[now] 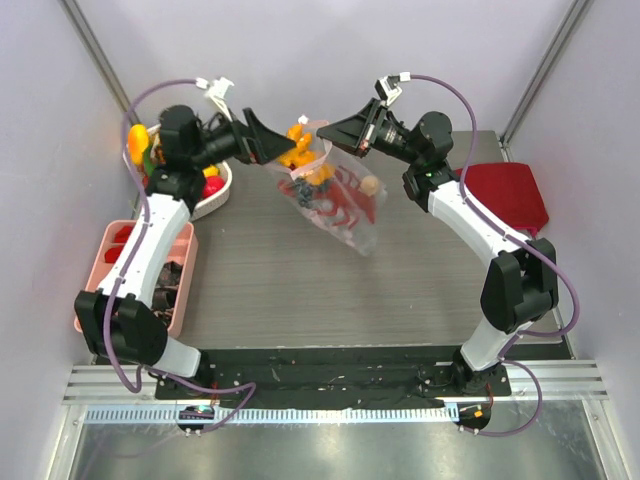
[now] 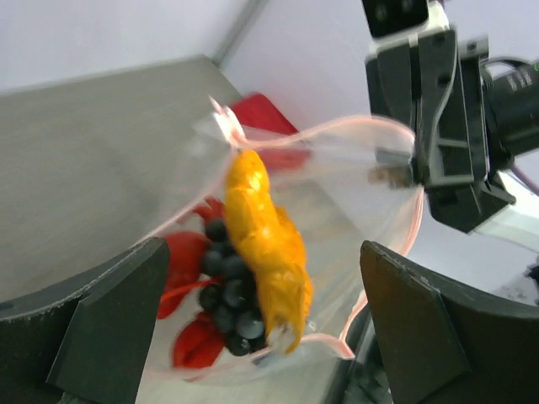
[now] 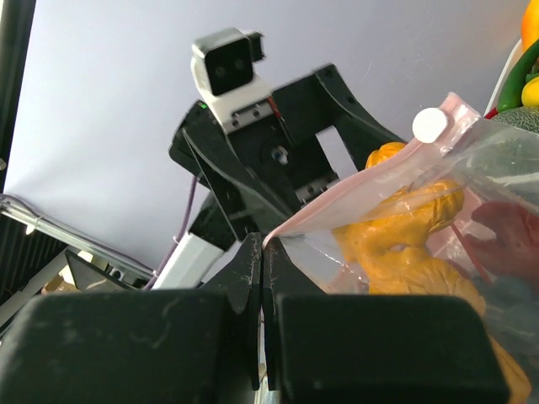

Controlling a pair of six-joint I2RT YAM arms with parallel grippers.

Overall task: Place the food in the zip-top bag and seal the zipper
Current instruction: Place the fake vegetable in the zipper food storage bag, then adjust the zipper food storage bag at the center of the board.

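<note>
While the clear, floppy zip-top bag [image 1: 345, 210] is sagging over the grey table [image 1: 300, 290], bulging with a glossy yellow-orange piece [image 2: 265, 244], beaded dark grapes [image 2: 226, 295] and the red lobster [image 2: 187, 257], the right gripper [image 3: 263, 252] is reaching in, clamping its pink zipper [image 3: 362, 178] rim; the left gripper [image 1: 272, 140] is facing the mouth, fingers spread wide, empty.

Grey table [image 1: 300, 290]; pink tray [image 1: 90, 275] left; white basket [image 1: 222, 195] behind; red flat piece [image 1: 508, 192] right
</note>
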